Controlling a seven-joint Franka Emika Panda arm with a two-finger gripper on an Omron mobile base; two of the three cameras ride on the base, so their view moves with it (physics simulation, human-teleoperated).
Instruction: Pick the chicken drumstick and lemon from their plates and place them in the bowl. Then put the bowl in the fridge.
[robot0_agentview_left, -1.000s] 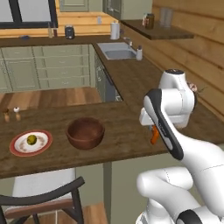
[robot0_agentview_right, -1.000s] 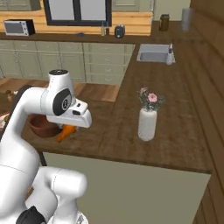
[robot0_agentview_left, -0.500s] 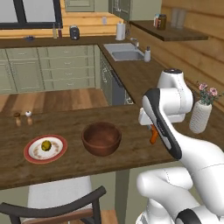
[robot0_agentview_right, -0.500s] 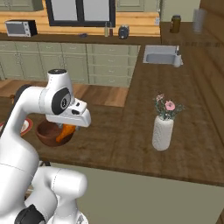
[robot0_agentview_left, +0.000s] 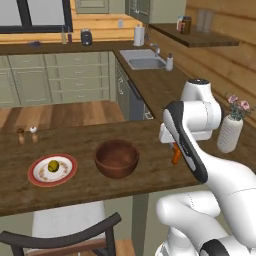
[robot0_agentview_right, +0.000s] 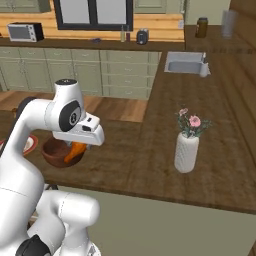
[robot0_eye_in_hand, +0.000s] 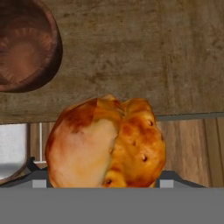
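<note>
My gripper (robot0_agentview_left: 175, 147) is shut on the chicken drumstick (robot0_agentview_left: 176, 156), an orange-brown glossy chunk that hangs just above the counter to the right of the bowl (robot0_agentview_left: 116, 157). In the hand view the chicken drumstick (robot0_eye_in_hand: 105, 144) covers the fingers, and the dark wooden bowl (robot0_eye_in_hand: 24, 48) lies off at the upper left with nothing in it. The right base view has the chicken drumstick (robot0_agentview_right: 75, 150) close beside the bowl (robot0_agentview_right: 54, 154). The yellow-green lemon (robot0_agentview_left: 52, 165) rests on a red-rimmed plate (robot0_agentview_left: 36, 176) left of the bowl. The fridge is out of view.
A white vase with pink flowers (robot0_agentview_left: 230, 132) stands on the counter right of the arm. Two small shakers (robot0_agentview_left: 27, 135) sit near the far left edge. A dark chair (robot0_agentview_left: 65, 235) is tucked below the front edge of the wooden counter (robot0_agentview_left: 90, 185). A sink (robot0_agentview_left: 142, 62) lies far back.
The whole picture has shifted, so the base has driven: bowl, plate and vase slide right in the left base view. The gripper keeps the drumstick throughout.
</note>
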